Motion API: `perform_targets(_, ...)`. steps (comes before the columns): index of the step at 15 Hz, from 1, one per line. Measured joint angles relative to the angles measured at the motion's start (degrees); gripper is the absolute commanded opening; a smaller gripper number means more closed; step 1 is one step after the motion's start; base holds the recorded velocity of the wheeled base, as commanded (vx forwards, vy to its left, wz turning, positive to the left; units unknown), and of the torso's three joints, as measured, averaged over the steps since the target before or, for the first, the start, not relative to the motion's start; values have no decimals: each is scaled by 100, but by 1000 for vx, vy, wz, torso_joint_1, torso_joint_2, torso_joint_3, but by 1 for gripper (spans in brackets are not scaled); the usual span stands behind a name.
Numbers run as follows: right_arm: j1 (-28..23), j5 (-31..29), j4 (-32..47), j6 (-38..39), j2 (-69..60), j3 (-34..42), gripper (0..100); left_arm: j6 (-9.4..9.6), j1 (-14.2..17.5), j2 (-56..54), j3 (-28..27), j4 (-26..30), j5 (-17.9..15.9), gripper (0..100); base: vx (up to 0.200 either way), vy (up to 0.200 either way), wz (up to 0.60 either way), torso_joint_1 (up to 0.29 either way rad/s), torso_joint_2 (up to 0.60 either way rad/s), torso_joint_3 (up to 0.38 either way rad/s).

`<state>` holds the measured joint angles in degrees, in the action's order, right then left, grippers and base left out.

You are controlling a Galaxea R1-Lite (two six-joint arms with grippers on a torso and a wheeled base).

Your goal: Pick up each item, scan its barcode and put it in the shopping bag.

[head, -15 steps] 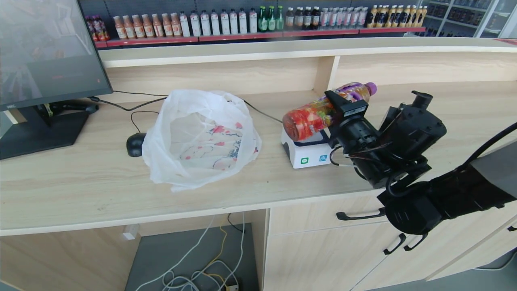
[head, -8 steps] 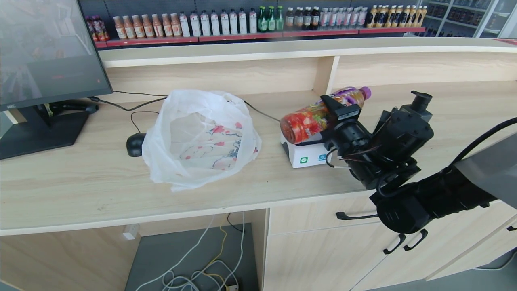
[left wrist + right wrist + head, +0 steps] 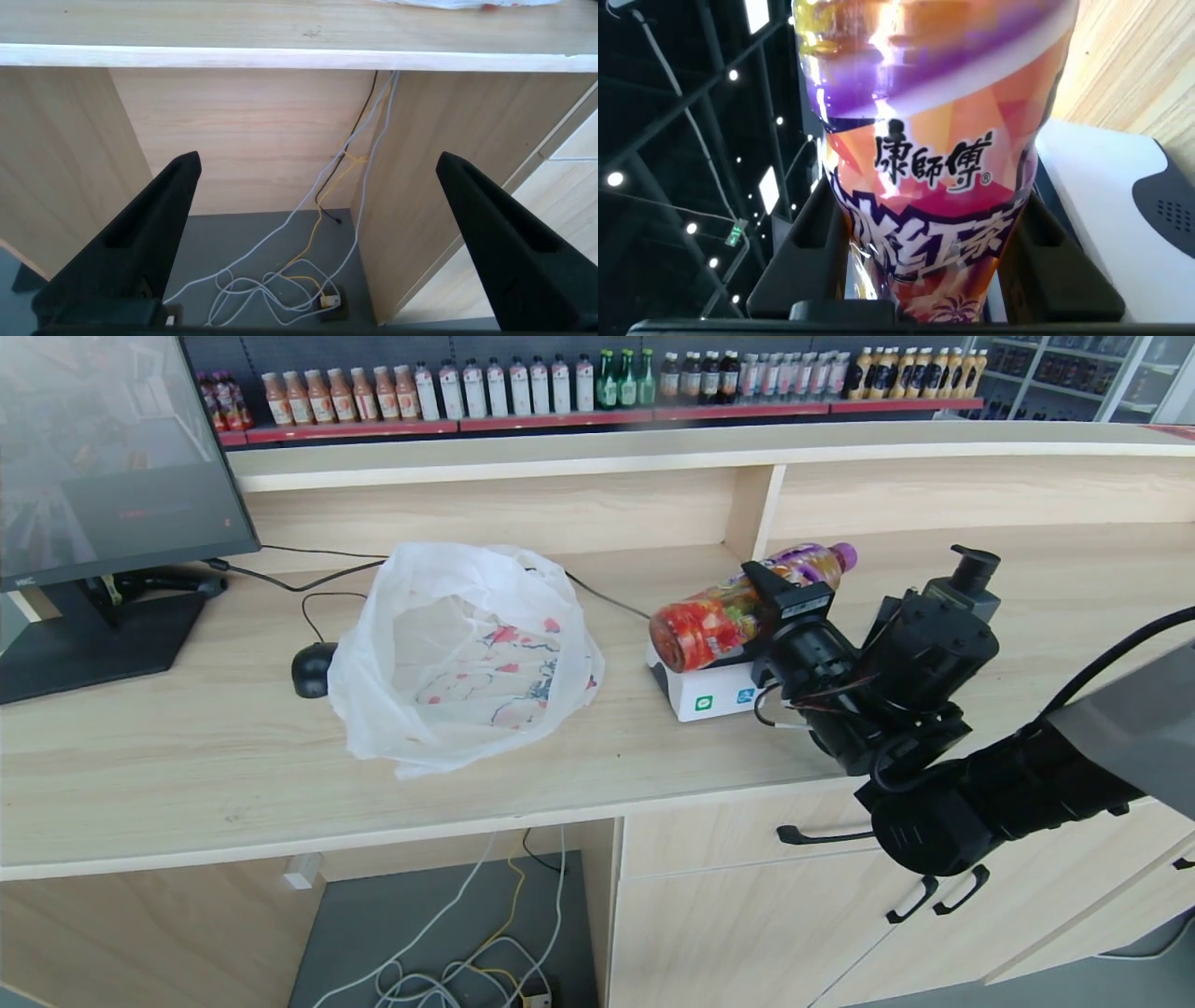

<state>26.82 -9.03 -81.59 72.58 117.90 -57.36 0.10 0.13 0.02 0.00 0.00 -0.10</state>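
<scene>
where the right gripper (image 3: 767, 602) clamps its black fingers round the middle of the bottle (image 3: 719, 616), the bottle lies tilted, purple cap toward the back wall, base end over the scanner (image 3: 705, 695); can't tell if they touch. bottle's clear plastic w/ a glossy orange-red-purple wrap. scanner: small white rounded box, dark top, sat on the counter (image 3: 187, 756), pale matte wood-grain w/ a raised back ledge. to its left the shopping bag (image 3: 467, 653), thin crinkly translucent white plastic, mouth open, red print. black mouse (image 3: 311, 669) just beside the bag, monitor (image 3: 103, 448) far left. behind, store shelves (image 3: 597, 387) w/ rows of drinks. left gripper (image 3: 318, 159) hangs below the counter edge, fingers wide apart, holding nothing, loose cables (image 3: 308, 271) on the floor beneath.
</scene>
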Motion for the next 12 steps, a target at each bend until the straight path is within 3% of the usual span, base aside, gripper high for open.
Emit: perform_targets(12,-286,12,2,219,-1,-52,0,0,2,0,0,0,0,100,0,0,0,0,0,0)
